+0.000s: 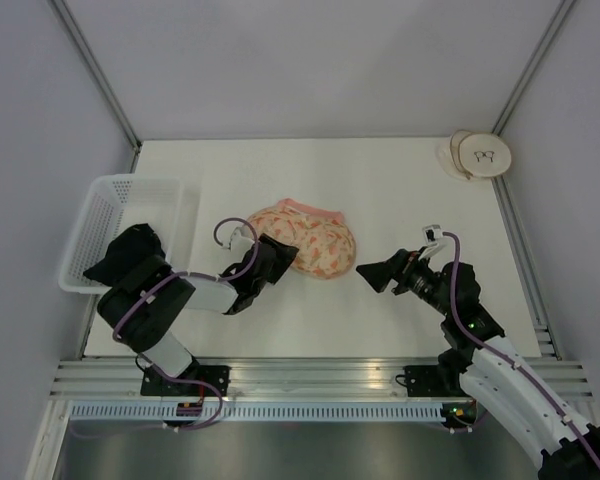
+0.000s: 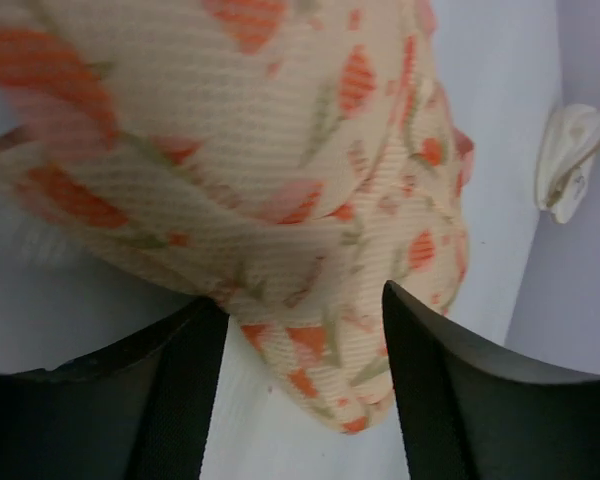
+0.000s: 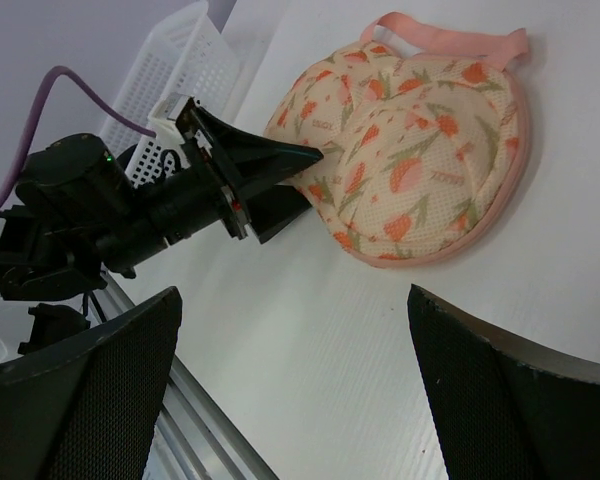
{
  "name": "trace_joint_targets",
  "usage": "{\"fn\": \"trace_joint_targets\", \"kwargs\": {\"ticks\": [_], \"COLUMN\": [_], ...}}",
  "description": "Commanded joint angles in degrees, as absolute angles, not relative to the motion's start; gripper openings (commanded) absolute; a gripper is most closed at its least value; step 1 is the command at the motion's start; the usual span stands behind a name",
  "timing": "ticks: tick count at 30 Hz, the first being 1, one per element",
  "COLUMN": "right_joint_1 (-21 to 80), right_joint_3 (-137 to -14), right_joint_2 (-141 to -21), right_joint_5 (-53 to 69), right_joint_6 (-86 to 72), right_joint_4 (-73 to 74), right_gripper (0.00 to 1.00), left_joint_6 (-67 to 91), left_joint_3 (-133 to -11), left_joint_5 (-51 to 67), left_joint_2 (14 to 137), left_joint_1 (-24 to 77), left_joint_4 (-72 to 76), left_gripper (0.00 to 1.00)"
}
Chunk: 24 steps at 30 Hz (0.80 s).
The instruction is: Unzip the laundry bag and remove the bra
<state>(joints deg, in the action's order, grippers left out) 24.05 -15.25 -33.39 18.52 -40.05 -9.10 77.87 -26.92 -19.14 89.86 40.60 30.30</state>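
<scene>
The laundry bag lies near the middle of the white counter, its peach cloth printed with orange-pink flowers and a pink trim running round its edge. It rests domed side up, and a pink strip shows along its far side.

The left end effector is at the bag's near-left edge. It stands wide, with one dark finger on each side of a rounded lobe of the printed cloth. The cloth fills most of the gap between them, but whether the pads press on it cannot be told.

The right end effector is also spread wide and holds nothing. It sits to the right of the bag and apart from it, pointing towards it over bare counter.

At the left edge of the counter stands a white lattice basket, with a black cloth heaped at its near end. A small pale object sits in the far right corner, well apart from everything else
</scene>
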Motion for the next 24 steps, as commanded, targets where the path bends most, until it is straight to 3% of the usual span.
{"fn": "trace_joint_targets", "kwargs": {"ticks": [1,3,4,5,12,18,24], "right_joint_1": [24.26,24.26,24.26,24.17,24.26,24.26,24.26], "right_joint_3": [-15.12,-15.38,-15.38,-15.47,-15.91,-17.22,-19.60], "right_joint_2": [-31.21,-29.37,-28.75,-28.04,-25.14,-23.12,-21.27], "right_joint_5": [17.40,17.14,16.62,16.52,15.56,13.98,10.55], "right_joint_6": [-38.85,-38.41,-38.23,-37.88,-37.18,-36.04,-34.63], "right_joint_4": [-8.71,-6.60,-5.90,-4.76,-1.94,1.58,5.35], "right_gripper": [0.98,0.98,0.98,0.98,0.98,0.98,0.98], "left_joint_6": [78.06,76.65,75.60,74.98,64.79,40.99,17.60], "left_joint_3": [-27.24,-27.95,-28.21,-28.47,-27.86,-44.53,-63.70], "left_joint_5": [-21.10,-20.31,-20.13,-19.95,-18.19,-24.15,-37.22], "left_joint_2": [96.23,97.20,97.56,97.47,89.14,75.25,78.48], "left_joint_1": [40.52,40.25,39.91,39.82,38.85,40.60,46.74], "left_joint_4": [32.95,35.06,34.98,34.89,36.74,6.55,-18.67], "left_gripper": [0.63,0.37,0.14,0.03,0.02,0.02,0.02]}}
